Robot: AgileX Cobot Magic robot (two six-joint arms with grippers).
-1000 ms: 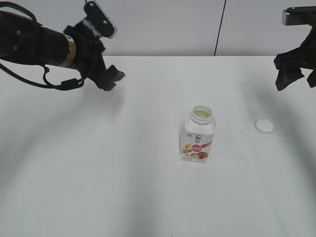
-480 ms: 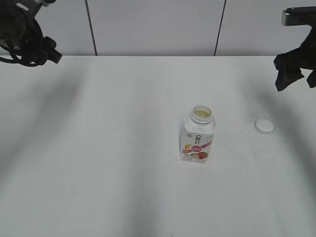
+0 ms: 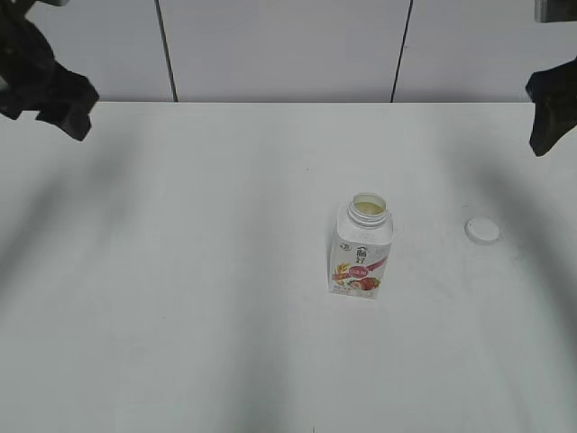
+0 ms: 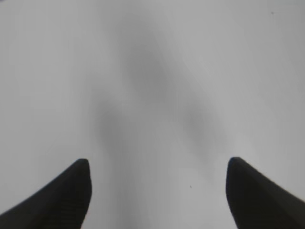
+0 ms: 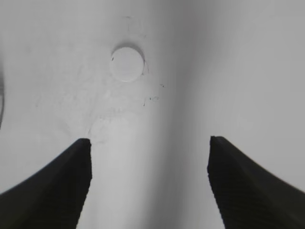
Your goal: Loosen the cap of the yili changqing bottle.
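On the white table, near centre, stood the yili changqing bottle, upright and uncapped (pale liquid visible in its neck); the cap lay flat to its right, well apart. Left gripper and right gripper hung above the table, jaws spread wide, holding nothing.

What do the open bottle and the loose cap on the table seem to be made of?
The yili changqing bottle looks like white opaque plastic with a slight sheen: its shoulders are rounded as if moulded, and a printed label with red fruit covers its front. The cap looks like matte white plastic, a plain even disc lying flat beside the bottle; its side is too small to judge.
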